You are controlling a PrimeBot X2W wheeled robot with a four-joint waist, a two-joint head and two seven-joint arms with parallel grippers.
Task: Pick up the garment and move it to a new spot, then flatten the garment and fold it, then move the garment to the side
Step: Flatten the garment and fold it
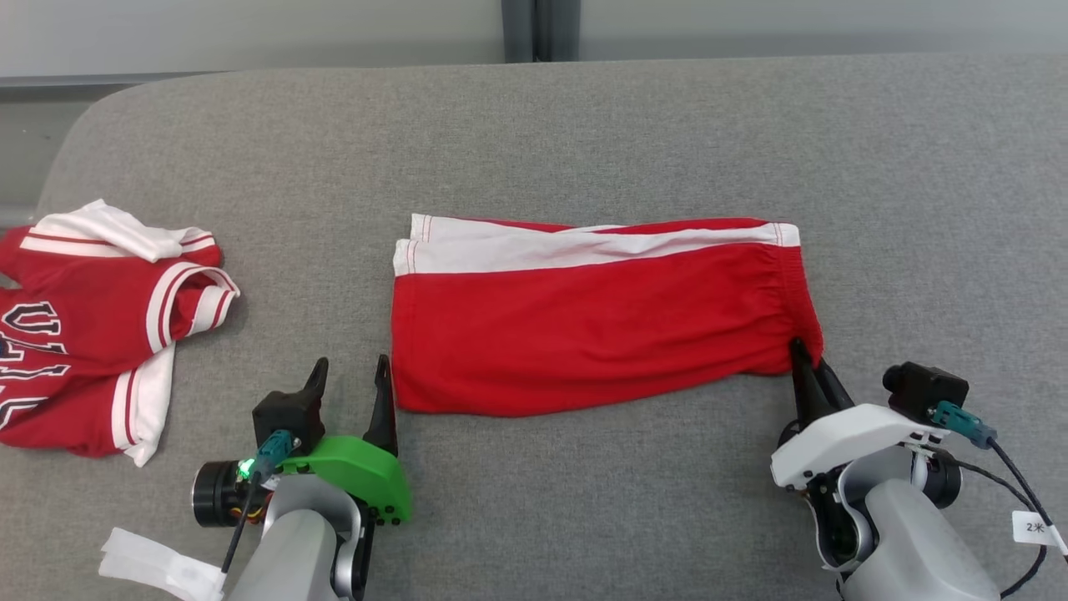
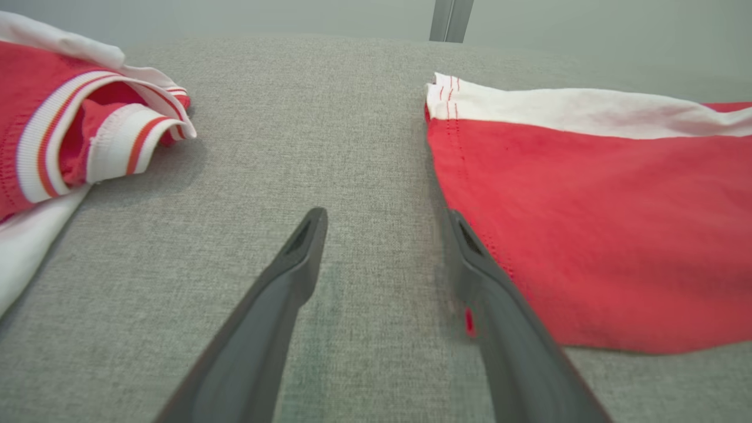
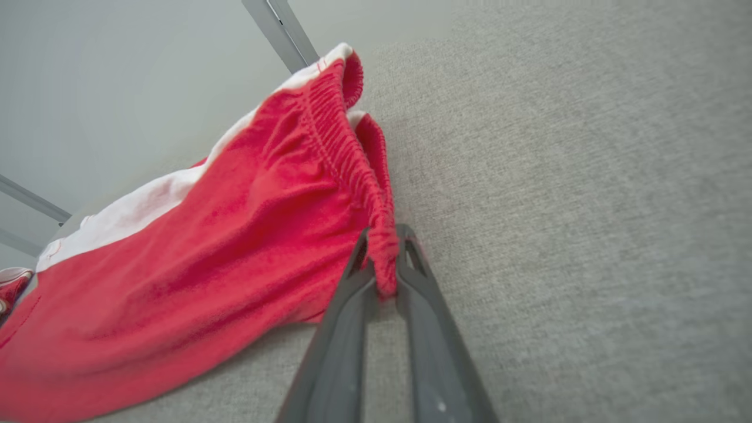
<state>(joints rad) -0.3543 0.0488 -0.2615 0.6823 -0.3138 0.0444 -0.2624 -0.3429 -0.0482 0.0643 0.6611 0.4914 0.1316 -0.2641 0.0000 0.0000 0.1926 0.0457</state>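
Lower left of frame: left gripper (image 1: 351, 365) stands open just beside near hem corner of red shorts (image 1: 584, 325), gripping nothing. Lower right: right gripper (image 1: 808, 357) pinches waistband corner. Shorts lie flat mid-frame on grey cushion (image 1: 534, 125); red jersey (image 1: 92, 325) heaped at left edge. Fold step apparently in hand; next move calls for right gripper carrying waistband corner over.

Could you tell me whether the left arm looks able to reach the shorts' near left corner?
Probably yes: the open left tool sits right beside that corner of the shorts, with nothing between and the jersey well aside.
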